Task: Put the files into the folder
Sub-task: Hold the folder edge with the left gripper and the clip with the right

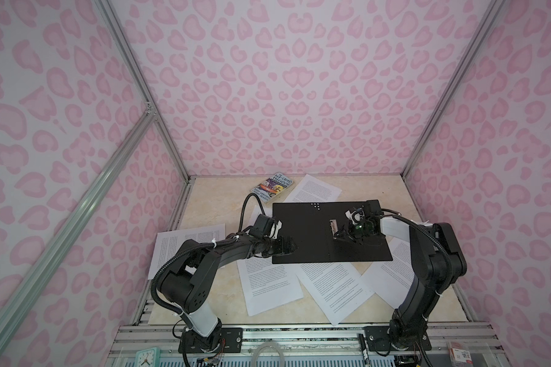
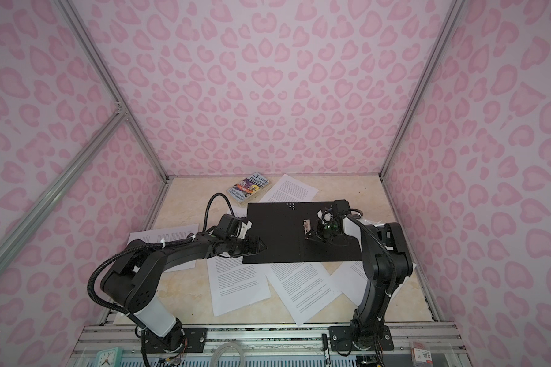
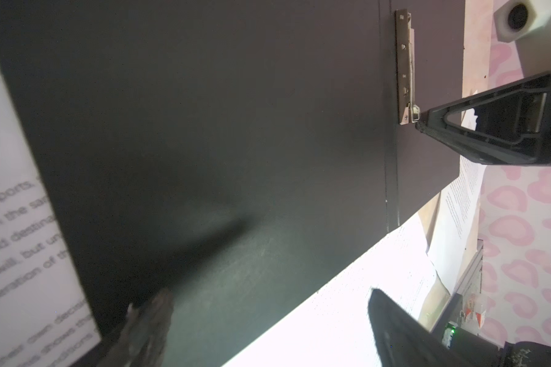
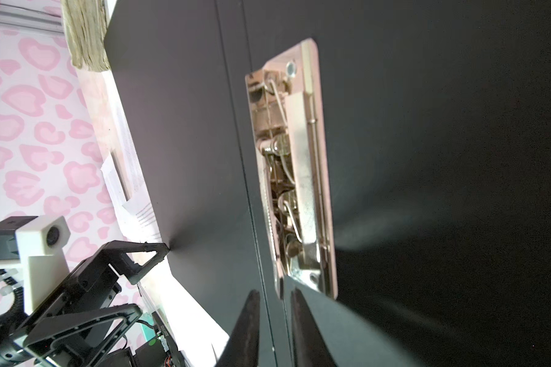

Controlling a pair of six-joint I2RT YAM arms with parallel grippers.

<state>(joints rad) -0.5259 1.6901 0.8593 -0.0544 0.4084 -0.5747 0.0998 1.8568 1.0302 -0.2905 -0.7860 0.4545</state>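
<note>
Right hand [image 4: 274, 290]: fingertips nearly closed at the clip's [image 4: 295, 165] near end; whether it grips the lever cannot be told. Lift the lever squarely and avoid dragging the folder [image 1: 303, 235], which lies open beneath. Left hand [image 4: 153, 279]: released, one finger touching the folder's opposite edge. Files [image 1: 269, 286] lie loose beyond and partly under the folder's edges, so little room is free there.

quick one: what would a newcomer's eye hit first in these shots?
The open folder, black inside up, lies mid-table, with the right tool at the near end of its metal clip and the left tool open at its left edge. White printed sheets lie scattered around and partly under it. Pink leopard-print walls surround everything.
</note>
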